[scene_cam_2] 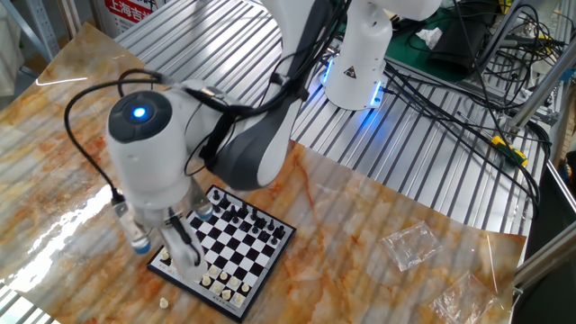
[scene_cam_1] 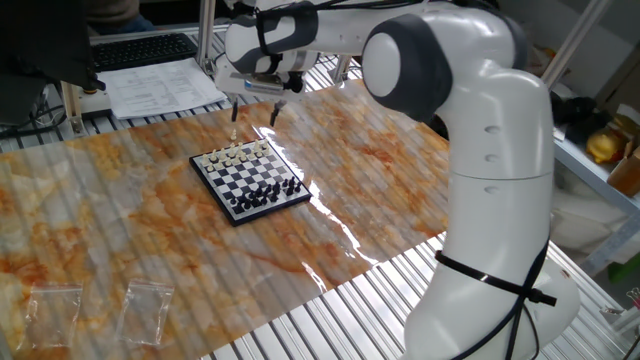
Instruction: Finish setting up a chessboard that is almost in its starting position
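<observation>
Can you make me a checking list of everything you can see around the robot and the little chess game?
Surface: table under an orange marbled sheet, shiny with glare.
Job's things: chessboard lying flat; cream pieces at one edge, black pieces at the opposite edge. One small cream piece lies off the board.
Clutter: two clear plastic bags near the table's edge.
Gripper: gripper open, above the board's cream side, holding nothing.
Cables: black cables behind the robot base.
Surroundings: keyboard and papers on a nearby desk.
</observation>
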